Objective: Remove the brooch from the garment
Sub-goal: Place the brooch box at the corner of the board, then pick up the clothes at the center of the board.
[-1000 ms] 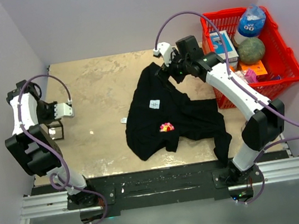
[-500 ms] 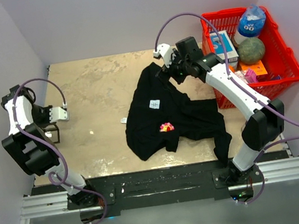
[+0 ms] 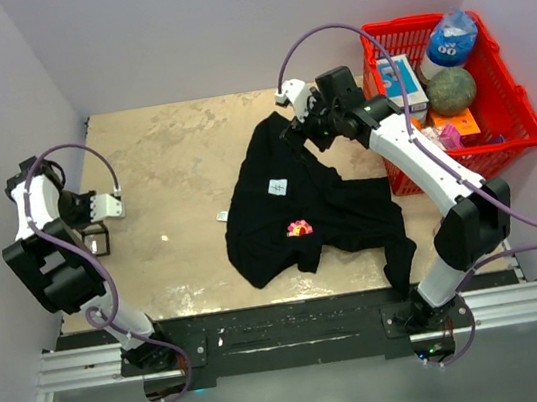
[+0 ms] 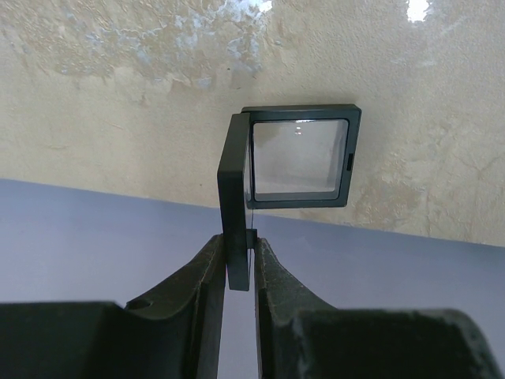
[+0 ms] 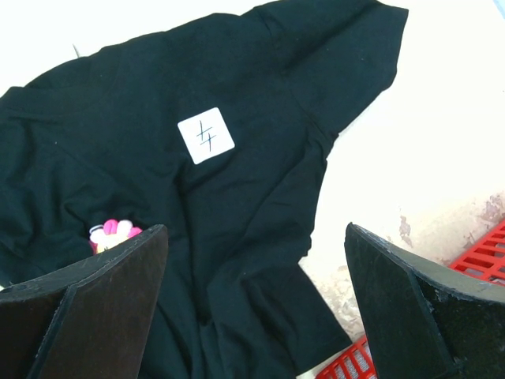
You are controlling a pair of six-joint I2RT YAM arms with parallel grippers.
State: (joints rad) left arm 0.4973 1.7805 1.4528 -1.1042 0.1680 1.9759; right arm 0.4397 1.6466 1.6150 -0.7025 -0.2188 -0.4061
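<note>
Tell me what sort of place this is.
Probably a robotics lab test cell, not a home: a left arm and right arm bolted to a metal rail, plain walls boxing in the tabletop, and a red basket of assorted props beside a black shirt.

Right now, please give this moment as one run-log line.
left gripper: shut on black case | right gripper: open above garment | brooch: on garment, untouched

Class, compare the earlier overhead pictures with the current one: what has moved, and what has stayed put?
The left end effector, shut on a small black case, drew slightly left and nearer, carrying the case along. Nothing was taken or released. The right end effector stayed open above the shirt; shirt and brooch lie unmoved.
</note>
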